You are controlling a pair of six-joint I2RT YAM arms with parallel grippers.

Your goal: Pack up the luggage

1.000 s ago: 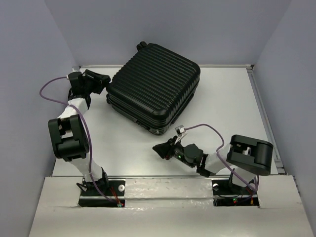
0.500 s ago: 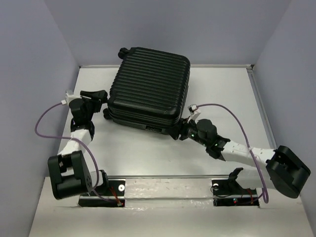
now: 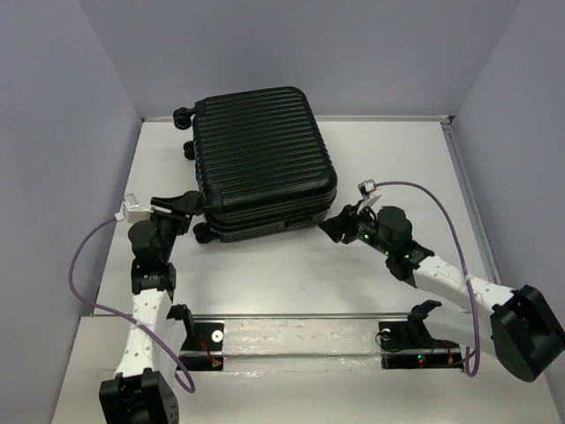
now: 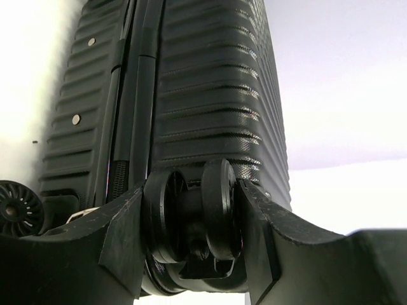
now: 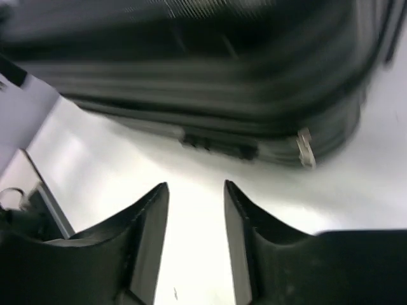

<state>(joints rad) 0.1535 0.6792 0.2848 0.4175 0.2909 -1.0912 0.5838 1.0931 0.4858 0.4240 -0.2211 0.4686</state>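
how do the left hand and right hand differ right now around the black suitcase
The left hand is shut on a black twin caster wheel of the small black ribbed hard-shell suitcase; the right hand is open and empty. The left hand touches the suitcase; the right hand sits just short of its near right corner. Both are raised well off the table by its near edge.

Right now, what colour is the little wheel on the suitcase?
The wheel is black; left wrist view shows it best.

We see the luggage (image 3: 260, 155) with a hard black shell that looks like plastic, ribbed, with a soft sheen on the ridges. Its caster wheel (image 4: 219, 203) seems to be smooth, slightly glossy plastic. The small rivets (image 4: 76, 119) shine like metal. The white table (image 3: 265, 283) is smooth, with a dull shine.
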